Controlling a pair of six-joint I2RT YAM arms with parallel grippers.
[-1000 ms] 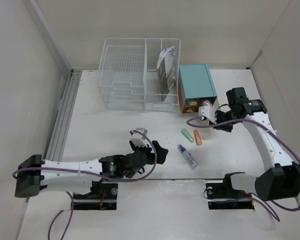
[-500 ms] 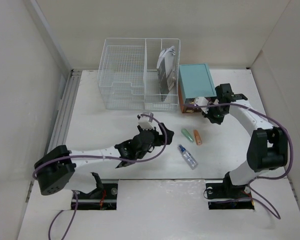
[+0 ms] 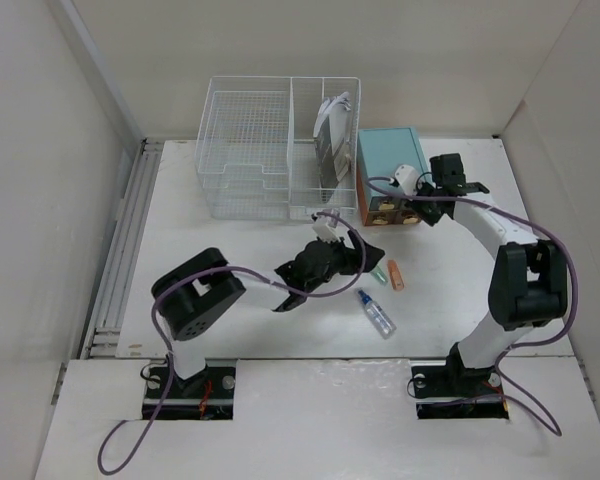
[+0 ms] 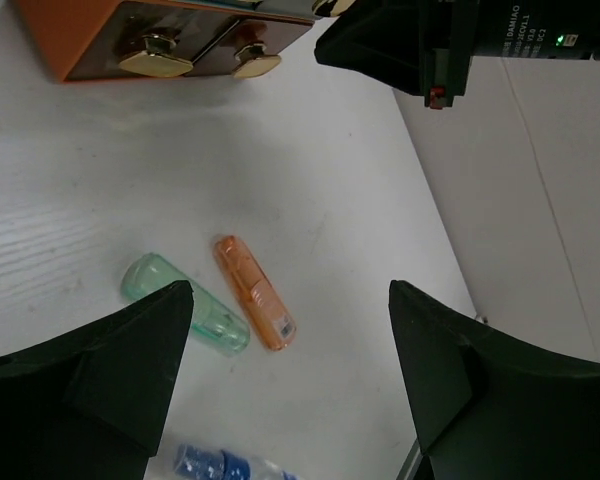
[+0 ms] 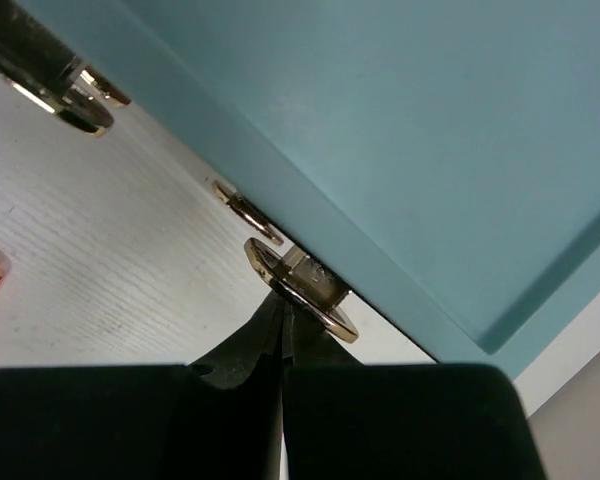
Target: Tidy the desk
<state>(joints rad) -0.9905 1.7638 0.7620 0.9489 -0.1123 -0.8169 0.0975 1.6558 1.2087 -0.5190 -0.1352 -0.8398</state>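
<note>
The desk spreads flat and white under both arms, with a metal rail along its left edge and pale walls around it.

The left gripper hangs over the middle of the desk with its jaws spread wide and nothing between them. In the left wrist view the bare desk shows through the gap. A green tube and an orange tube lie side by side on it below the fingers, apart from them. The blue cap of a spray bottle shows at the bottom edge of that view, near the two tubes.

The right gripper is at the back right part of the desk, up against the front of the teal drawer box. Its fingers are pressed together with only a thin seam between them. Their tips meet on the gold ring handle of a drawer and appear to pinch its edge. The desk shows just below and to the left of the fingers there.

The box stands on the desk beside a white wire basket, which holds some papers upright in its right compartment
</note>
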